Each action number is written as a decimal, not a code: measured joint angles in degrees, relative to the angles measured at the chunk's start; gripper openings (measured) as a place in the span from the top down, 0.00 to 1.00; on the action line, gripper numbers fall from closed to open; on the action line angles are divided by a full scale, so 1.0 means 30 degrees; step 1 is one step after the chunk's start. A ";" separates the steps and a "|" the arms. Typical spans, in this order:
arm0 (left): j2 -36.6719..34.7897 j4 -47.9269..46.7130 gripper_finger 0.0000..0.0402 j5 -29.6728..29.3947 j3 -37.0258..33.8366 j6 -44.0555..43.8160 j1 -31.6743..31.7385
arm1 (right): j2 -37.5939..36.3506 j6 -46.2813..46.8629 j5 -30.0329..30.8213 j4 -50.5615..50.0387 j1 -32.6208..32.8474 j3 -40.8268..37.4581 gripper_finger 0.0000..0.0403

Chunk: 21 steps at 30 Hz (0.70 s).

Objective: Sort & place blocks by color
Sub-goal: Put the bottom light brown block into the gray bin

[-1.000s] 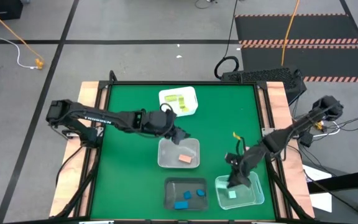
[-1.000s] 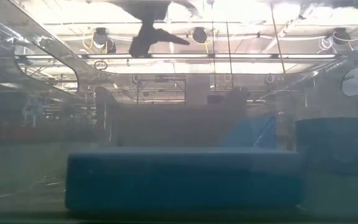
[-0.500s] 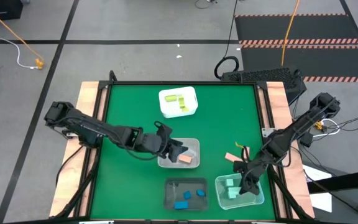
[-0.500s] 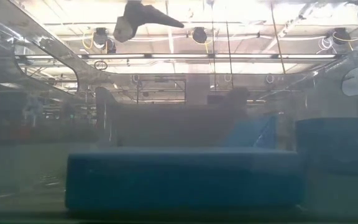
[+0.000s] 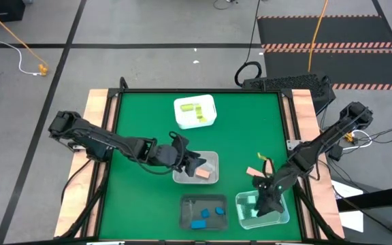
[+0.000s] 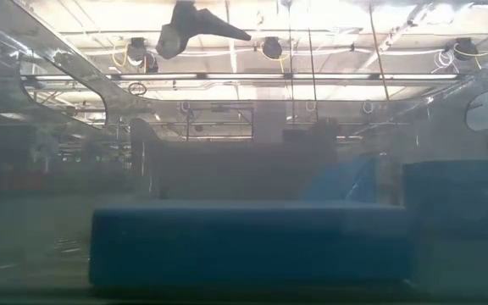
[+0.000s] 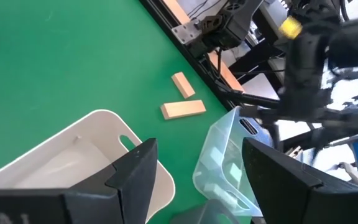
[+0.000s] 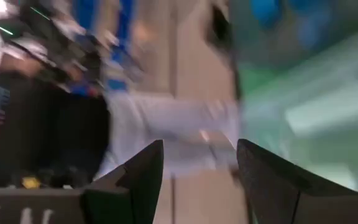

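Nearest me, the dark tub (image 5: pixel 204 211) holds blue blocks (image 5: pixel 207 216). Beside it, the clear tub (image 5: pixel 282 215) holds mint blocks (image 5: pixel 252 201); my right claw (image 5: pixel 264 206) hangs over it, fingers apart, nothing between them. One row back, my left claw (image 5: pixel 194 162) sits over the edge of the middle tub (image 5: pixel 210 160), spread wide and empty; one salmon block (image 5: pixel 202 175) lies inside. Two more salmon blocks (image 7: pixel 183 97) lie on the green desk (image 5: pixel 145 116) between tubs. Farthest, the white tub (image 5: pixel 207 104) holds yellow blocks (image 5: pixel 193 110).

Right tool (image 5: pixel 263 204) hides mint blocks (image 5: pixel 252 201) partly.
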 joint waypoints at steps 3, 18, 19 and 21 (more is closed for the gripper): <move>0.0000 -0.0007 0.41 0.0000 0.0000 0.0434 0.0134 | 0.0000 -0.0833 0.1299 0.2755 -0.0574 0.0000 0.53; 0.0000 -0.0015 0.41 0.0000 0.0000 0.2232 0.1180 | 0.0001 -1.4016 0.9818 0.5840 -0.5846 0.0000 0.53; 0.0000 -0.0010 0.41 0.0000 0.0000 0.2252 0.1186 | 0.0000 -1.4275 1.0675 0.6599 -0.6076 0.0000 0.53; 0.0000 -0.0015 0.41 0.0000 0.0000 0.2252 0.1190 | 0.0000 -1.4427 1.1862 0.7955 -0.6589 0.0000 0.53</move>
